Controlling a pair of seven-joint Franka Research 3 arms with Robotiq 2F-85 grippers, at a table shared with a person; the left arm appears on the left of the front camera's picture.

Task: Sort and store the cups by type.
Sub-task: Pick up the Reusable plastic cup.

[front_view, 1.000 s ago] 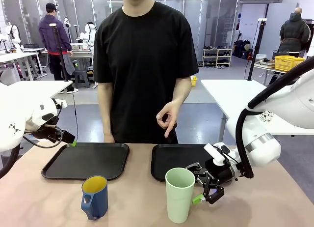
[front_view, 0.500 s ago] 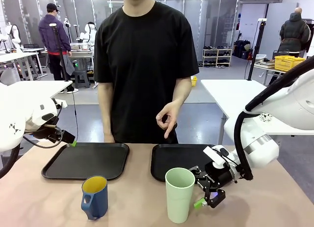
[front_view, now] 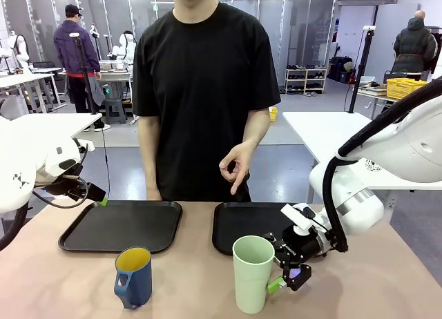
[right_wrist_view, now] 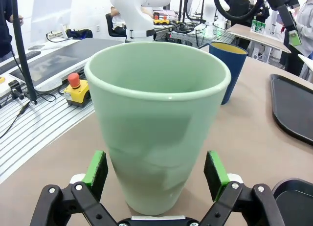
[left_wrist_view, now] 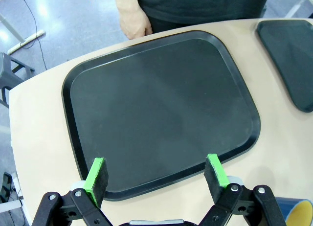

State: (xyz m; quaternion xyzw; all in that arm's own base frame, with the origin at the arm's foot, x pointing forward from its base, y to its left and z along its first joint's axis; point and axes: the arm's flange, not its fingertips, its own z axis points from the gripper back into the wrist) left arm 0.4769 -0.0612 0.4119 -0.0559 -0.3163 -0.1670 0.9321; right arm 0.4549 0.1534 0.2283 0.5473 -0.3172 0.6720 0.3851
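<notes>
Two cups, two black trays, both claws released.
I see the green tumbler [front_view: 253, 274] before the right tray [front_view: 242, 226], between my right gripper's [right_wrist_view: 155, 169] spread pads [right_wrist_view: 215, 168], ungripped; blue mug [front_view: 133, 277] before the left tray [front_view: 121, 226], left gripper [left_wrist_view: 156, 174] hovering above that tray.

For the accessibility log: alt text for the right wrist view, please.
A tall pale green tumbler stands upright on the tan table, its lower half flanked, untouched, by the green pads of the open right gripper. Behind it stands a dark blue mug with a yellow inside, and a black tray lies at the right edge.
</notes>
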